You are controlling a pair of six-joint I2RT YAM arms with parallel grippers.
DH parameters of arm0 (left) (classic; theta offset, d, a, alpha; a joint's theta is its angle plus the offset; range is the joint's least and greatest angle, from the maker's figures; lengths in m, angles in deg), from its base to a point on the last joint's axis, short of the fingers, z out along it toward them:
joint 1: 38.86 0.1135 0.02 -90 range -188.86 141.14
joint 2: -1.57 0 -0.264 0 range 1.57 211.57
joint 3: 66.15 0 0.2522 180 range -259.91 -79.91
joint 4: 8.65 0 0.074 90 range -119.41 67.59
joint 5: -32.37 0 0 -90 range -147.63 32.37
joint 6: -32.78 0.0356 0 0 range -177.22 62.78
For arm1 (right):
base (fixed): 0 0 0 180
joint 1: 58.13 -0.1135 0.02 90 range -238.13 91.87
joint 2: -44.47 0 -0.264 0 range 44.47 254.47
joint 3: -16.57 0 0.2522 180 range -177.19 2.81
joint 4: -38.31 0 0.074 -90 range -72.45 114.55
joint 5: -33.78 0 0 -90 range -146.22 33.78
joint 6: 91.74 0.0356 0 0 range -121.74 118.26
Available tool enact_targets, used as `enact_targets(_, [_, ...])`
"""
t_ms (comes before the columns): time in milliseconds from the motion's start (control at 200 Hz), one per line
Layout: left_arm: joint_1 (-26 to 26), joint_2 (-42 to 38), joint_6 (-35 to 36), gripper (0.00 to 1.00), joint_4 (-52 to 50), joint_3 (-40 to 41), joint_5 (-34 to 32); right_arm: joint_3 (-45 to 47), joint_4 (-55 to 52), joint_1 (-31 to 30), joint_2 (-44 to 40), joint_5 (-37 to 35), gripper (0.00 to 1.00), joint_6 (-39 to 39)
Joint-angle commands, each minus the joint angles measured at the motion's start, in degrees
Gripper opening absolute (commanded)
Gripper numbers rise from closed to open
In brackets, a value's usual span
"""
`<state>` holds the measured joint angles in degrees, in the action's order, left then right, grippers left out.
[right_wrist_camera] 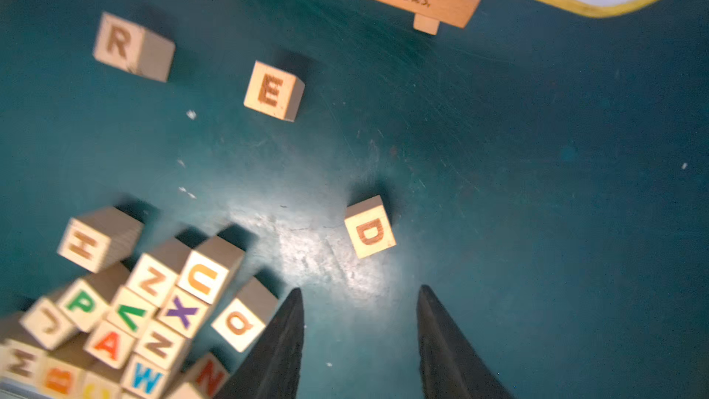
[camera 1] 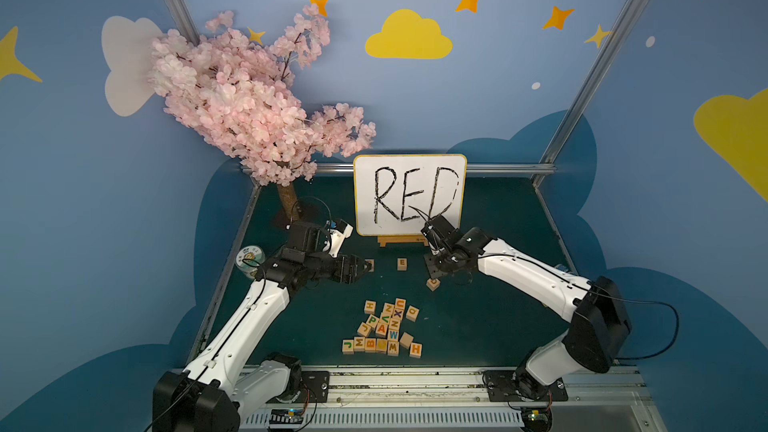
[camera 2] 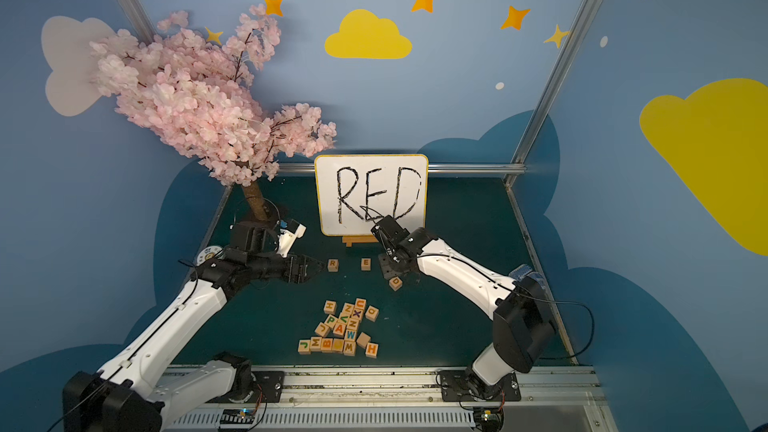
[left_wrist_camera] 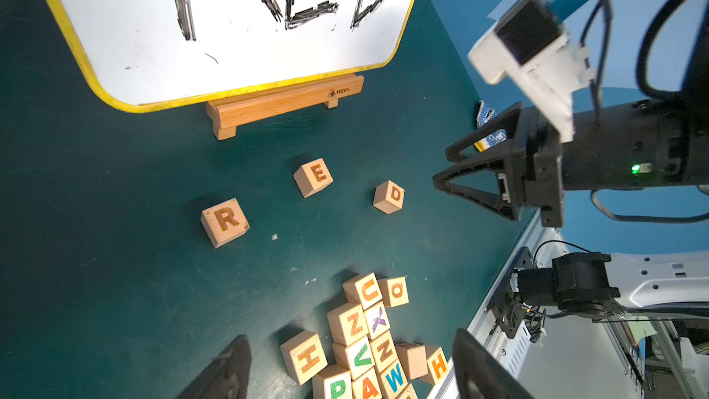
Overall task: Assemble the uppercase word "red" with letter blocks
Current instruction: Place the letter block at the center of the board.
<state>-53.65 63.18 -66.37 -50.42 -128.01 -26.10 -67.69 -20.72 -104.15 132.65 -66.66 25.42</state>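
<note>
Dark green matting covers the bench, and on it the word looks about two-thirds laid. R block and E block sit letter-up in one row, apart from each other, in the right reading order. D block is the straggler. It lies face up but nearer the arms' bases than the other two, off their line and turned askew (in the right wrist view its letter reads sideways). I'd judge what's left is to bring it up beside the E, square it, and perhaps close the gaps.

Right tool hangs just short of the D, jaws parted with nothing between them. Left tool hangs high above the table, well clear of the R, and its wrist view shows its jaws apart and empty too.

Further out, the heap of spare blocks lies nearer the arms' bases, with neither arm touching it. The whiteboard, with RED handwritten on it, stands behind the row.
</note>
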Motion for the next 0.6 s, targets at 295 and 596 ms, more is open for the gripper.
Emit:
enact_targets(295, [-0.07,0.0,0.97,0.81,-0.42,0.46,0.76,0.89,-7.8,-1.02,1.29,-5.2,0.61,39.47])
enact_targets(596, [-0.07,-0.03,1.06,0.81,-0.47,0.5,0.55,3.28,0.04,1.75,4.78,1.96,0.65,46.21])
